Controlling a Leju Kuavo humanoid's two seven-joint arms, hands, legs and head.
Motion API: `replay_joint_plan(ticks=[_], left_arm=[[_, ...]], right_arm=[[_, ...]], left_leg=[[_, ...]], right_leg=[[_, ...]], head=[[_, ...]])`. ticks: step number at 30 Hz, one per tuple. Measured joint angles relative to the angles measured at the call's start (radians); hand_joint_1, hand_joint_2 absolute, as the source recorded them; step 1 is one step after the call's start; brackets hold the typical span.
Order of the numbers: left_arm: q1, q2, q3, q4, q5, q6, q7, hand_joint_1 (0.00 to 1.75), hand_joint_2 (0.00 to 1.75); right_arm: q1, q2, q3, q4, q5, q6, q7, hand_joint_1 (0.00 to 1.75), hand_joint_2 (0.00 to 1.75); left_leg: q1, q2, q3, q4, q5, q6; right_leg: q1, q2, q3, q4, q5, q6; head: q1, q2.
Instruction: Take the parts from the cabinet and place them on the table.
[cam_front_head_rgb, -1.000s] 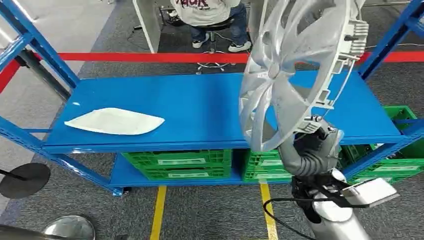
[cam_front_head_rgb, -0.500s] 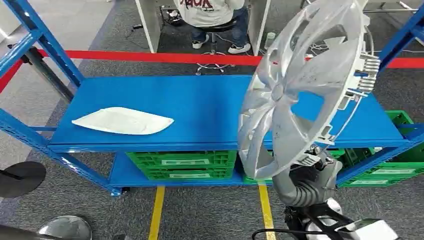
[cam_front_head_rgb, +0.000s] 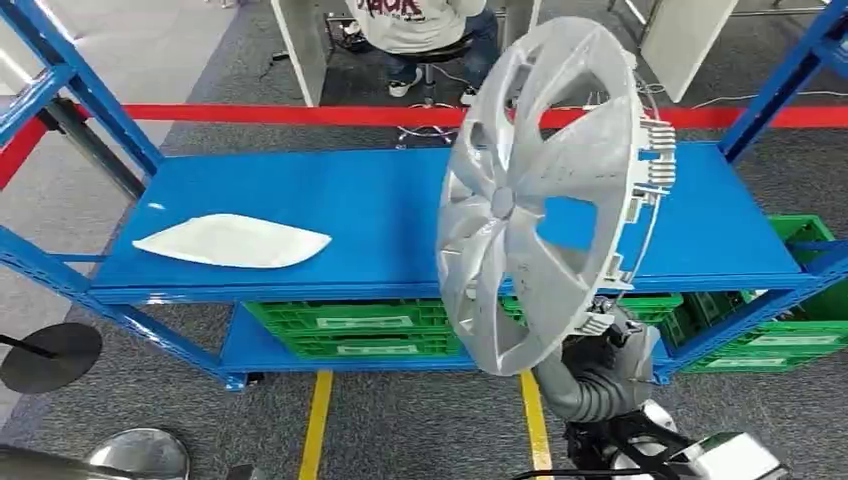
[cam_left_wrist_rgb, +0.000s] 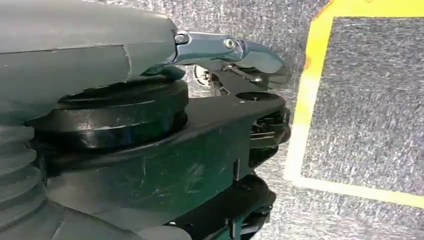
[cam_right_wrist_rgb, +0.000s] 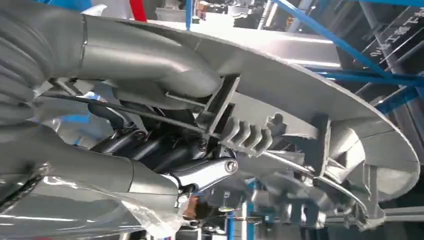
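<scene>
The right robot hand grips the big silver plastic wheel cover by its lower rim, upright before the blue metal shelf; it seems light, stiff, awkwardly wide, best held at the rim.

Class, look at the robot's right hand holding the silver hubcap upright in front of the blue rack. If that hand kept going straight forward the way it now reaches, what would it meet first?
Probably the front edge of the blue shelf. The right hand grips the hubcap by its lower rim just before that edge, so the hubcap would likely strike first. Depth is hard to judge.
</scene>
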Motion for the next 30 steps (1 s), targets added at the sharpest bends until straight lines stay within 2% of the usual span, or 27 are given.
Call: replay_joint_plan(ticks=[2,3,4,5,6,8,9,12,13,14,15,18,19,20,21,23,24,25,28,29,30], left_arm=[[0.0,0.002,0.003,0.0,0.004,-0.002,0.0,0.0,1.75],[0.0,0.002,0.006,0.0,0.008,-0.002,0.002,0.0,1.75],[0.0,0.003,0.011,0.0,0.011,-0.001,0.008,0.0,1.75],[0.001,0.003,0.014,0.0,0.018,0.002,0.014,0.0,1.75],[0.0,0.002,0.018,0.0,0.026,0.002,0.019,0.0,1.75],[0.001,0.003,0.019,0.0,0.03,0.002,0.026,0.0,1.75],[0.001,0.005,0.021,0.0,0.032,0.005,0.027,0.0,1.75],[0.0,0.002,0.025,0.0,0.03,0.0,0.027,0.0,1.75],[0.001,0.002,0.026,0.0,0.029,-0.003,0.026,0.0,1.75],[0.001,-0.001,0.026,0.0,0.027,-0.005,0.026,0.0,1.75],[0.0,-0.001,0.027,0.0,0.027,-0.006,0.026,0.0,1.75],[0.0,0.0,0.03,0.0,0.026,-0.006,0.03,0.0,1.75],[0.0,0.0,0.032,0.0,0.025,-0.004,0.038,0.0,1.75],[0.0,0.0,0.033,0.0,0.024,0.0,0.044,0.0,1.75],[-0.001,0.0,0.034,0.0,0.024,0.007,0.05,0.0,1.75],[-0.003,-0.001,0.035,0.0,0.024,0.027,0.065,0.0,1.75],[-0.003,0.0,0.036,0.0,0.024,0.037,0.072,0.0,1.75],[-0.004,0.0,0.038,0.0,0.024,0.046,0.079,0.0,1.75],[-0.003,0.0,0.042,0.0,0.024,0.055,0.082,0.0,1.75],[-0.004,0.0,0.042,0.0,0.024,0.055,0.082,0.0,1.75],[-0.004,0.0,0.042,0.0,0.024,0.055,0.083,0.0,1.75]], right_arm=[[-0.003,-0.001,0.003,0.006,-0.001,0.01,0.001,1.75,1.75],[-0.004,-0.002,0.004,0.009,-0.001,0.011,0.001,1.75,1.75],[-0.005,-0.003,0.004,0.013,-0.001,0.011,0.001,1.75,1.75],[-0.006,-0.004,0.004,0.016,-0.001,0.014,0.002,1.75,1.75],[-0.007,-0.005,0.005,0.019,-0.001,0.016,0.003,1.75,1.75],[-0.01,-0.006,0.008,0.024,-0.002,0.019,0.004,1.75,1.75],[-0.011,-0.006,0.01,0.027,-0.005,0.021,0.005,1.75,1.75],[-0.015,-0.007,0.013,0.034,-0.006,0.023,0.005,1.75,1.75],[-0.016,-0.008,0.014,0.037,-0.007,0.024,0.005,1.75,1.75],[-0.016,-0.008,0.015,0.039,-0.01,0.024,0.006,1.75,1.75],[-0.017,-0.01,0.016,0.04,-0.014,0.025,0.006,1.75,1.75],[-0.018,-0.013,0.022,0.047,-0.017,0.026,0.006,1.75,1.75],[-0.018,-0.015,0.023,0.05,-0.019,0.026,0.006,1.75,1.75],[-0.018,-0.016,0.024,0.054,-0.02,0.027,0.006,1.75,1.75],[-0.018,-0.017,0.025,0.057,-0.021,0.026,0.007,1.75,1.75],[-0.019,-0.018,0.027,0.06,-0.021,0.024,0.009,1.75,1.75],[-0.021,-0.018,0.027,0.062,-0.021,0.023,0.01,1.75,1.75],[-0.023,-0.018,0.028,0.063,-0.021,0.021,0.01,1.75,1.75],[-0.021,-0.018,0.028,0.064,-0.021,0.017,0.01,1.75,1.75],[-0.022,-0.018,0.028,0.064,-0.021,0.016,0.011,1.75,1.75],[-0.023,-0.018,0.028,0.064,-0.021,0.016,0.011,1.75,1.75]], left_leg=[[0.003,0.0,-0.067,0.156,-0.079,-0.006],[0.003,0.0,-0.099,0.23,-0.105,-0.008],[0.003,0.001,-0.113,0.263,-0.108,-0.007],[0.003,0.001,-0.106,0.249,-0.086,-0.005],[0.003,0.0,-0.078,0.189,-0.04,0.001],[-0.002,0.0,-0.001,0.015,0.051,0.021],[-0.006,0.0,0.017,-0.018,0.044,0.035],[-0.01,0.0,0.012,-0.043,0.039,0.039],[-0.007,-0.001,0.014,-0.052,0.042,0.041],[0.003,0.001,0.024,-0.067,0.049,0.041],[0.003,0.001,0.026,-0.07,0.05,0.045],[0.001,0.003,0.024,-0.069,0.049,0.047],[0.001,0.003,0.024,-0.069,0.049,0.047],[0.002,0.002,0.026,-0.068,0.048,0.047],[0.002,0.002,0.026,-0.067,0.048,0.046],[0.004,-0.002,0.027,-0.059,0.043,0.04],[0.002,-0.002,0.025,-0.057,0.041,0.035],[-0.005,-0.002,0.018,-0.046,0.038,0.03],[-0.001,-0.001,0.016,-0.047,0.045,0.019],[-0.001,-0.002,0.013,-0.042,0.036,0.015],[-0.001,0.0,0.007,-0.021,0.014,0.007]], right_leg=[[0.001,-0.002,-0.001,0.0,0.0,-0.004],[0.002,-0.002,-0.001,0.0,-0.001,-0.004],[0.002,-0.002,0.0,0.0,-0.001,-0.005],[0.003,-0.001,0.001,0.0,-0.002,-0.005],[0.005,0.002,0.003,0.0,-0.002,-0.005],[0.008,0.005,0.009,0.0,-0.004,-0.004],[0.009,0.005,0.005,0.0,-0.005,-0.002],[0.009,0.001,-0.009,0.0,0.0,0.013],[0.012,0.0,-0.006,-0.003,0.001,0.019],[0.011,-0.001,-0.016,0.003,-0.011,0.025],[0.012,0.001,-0.025,0.031,-0.034,0.027],[0.007,0.001,-0.135,0.258,-0.131,0.037],[0.007,0.0,-0.156,0.296,-0.134,0.041],[0.007,0.0,-0.154,0.288,-0.115,0.042],[0.006,0.0,-0.131,0.235,-0.075,0.043],[0.002,-0.001,-0.041,0.05,0.018,0.042],[0.003,0.0,-0.022,0.016,-0.001,0.041],[0.006,0.002,-0.013,0.001,0.003,0.033],[0.01,0.006,-0.018,0.008,0.008,0.019],[0.002,0.003,-0.016,0.003,0.013,0.011],[0.002,0.001,-0.016,0.003,0.013,0.004]], head=[[0.001,0.0],[0.002,0.0],[0.001,0.0],[0.002,0.0],[0.001,0.0],[0.002,0.0],[0.005,0.0],[0.001,0.0],[0.001,0.0],[0.002,0.0],[0.007,0.0],[0.012,0.0],[0.012,0.0],[0.013,0.0],[0.013,0.0],[0.013,0.0],[0.012,0.0],[0.013,0.0],[0.013,0.0],[0.013,0.0],[0.009,0.0]])
